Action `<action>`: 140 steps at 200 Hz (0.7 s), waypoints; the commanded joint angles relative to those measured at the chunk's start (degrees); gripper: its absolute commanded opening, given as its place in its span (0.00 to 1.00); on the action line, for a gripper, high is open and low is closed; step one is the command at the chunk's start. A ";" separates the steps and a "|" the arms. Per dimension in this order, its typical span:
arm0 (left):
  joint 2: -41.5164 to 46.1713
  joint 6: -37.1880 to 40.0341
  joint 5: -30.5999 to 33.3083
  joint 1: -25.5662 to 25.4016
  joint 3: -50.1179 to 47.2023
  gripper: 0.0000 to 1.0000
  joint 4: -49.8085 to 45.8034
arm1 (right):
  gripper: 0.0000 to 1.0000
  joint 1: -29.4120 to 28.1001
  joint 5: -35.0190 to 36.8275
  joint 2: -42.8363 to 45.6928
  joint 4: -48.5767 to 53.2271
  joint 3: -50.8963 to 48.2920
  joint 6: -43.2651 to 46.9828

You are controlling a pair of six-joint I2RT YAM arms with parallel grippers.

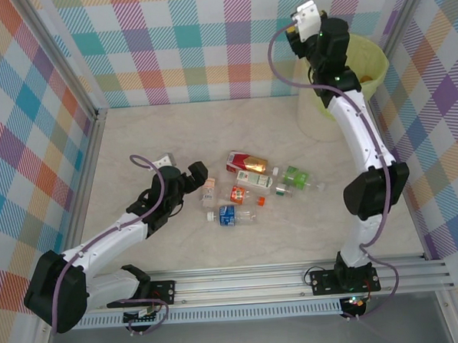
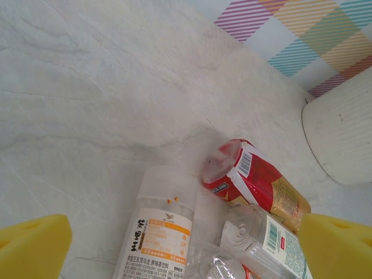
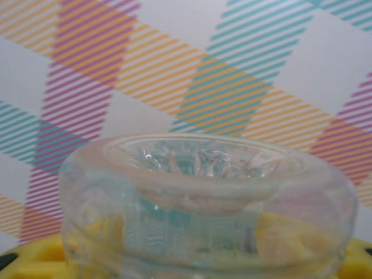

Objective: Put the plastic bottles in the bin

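Gleaming, the clear bottle (image 3: pixel 209 174) shows a ribbed, dimpled base end-on.

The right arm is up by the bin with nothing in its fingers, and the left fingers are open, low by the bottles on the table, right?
Not quite: the right fingers grip a clear bottle, as the right wrist view shows. Otherwise yes: that arm is up by the bin, and the left fingers are open, low by the bottles on the table.
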State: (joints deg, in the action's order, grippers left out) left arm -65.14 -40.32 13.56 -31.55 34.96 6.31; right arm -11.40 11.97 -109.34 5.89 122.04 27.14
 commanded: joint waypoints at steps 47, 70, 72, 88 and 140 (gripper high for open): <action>1.73 -0.33 0.49 1.06 -0.86 1.00 0.91 | 0.38 6.12 17.16 -16.87 12.05 22.54 5.04; 2.39 -0.23 1.19 1.14 -1.26 1.00 0.68 | 0.39 6.48 21.26 -18.10 10.92 22.88 8.79; 2.39 -0.16 1.24 1.14 -1.29 1.00 0.67 | 0.39 6.48 21.52 -18.21 10.86 22.76 9.16; 2.62 0.05 1.23 1.23 -1.30 1.00 0.55 | 0.40 6.41 23.30 -18.58 9.41 22.03 12.21; 2.63 -0.29 0.91 1.32 -1.91 1.00 0.79 | 0.59 5.21 28.25 -21.20 -1.76 19.00 26.47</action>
State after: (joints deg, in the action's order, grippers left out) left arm -63.61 -40.32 13.80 -30.92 34.04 6.28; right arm -5.26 35.24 -128.81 13.87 142.08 43.00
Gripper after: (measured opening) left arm 0.999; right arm 0.590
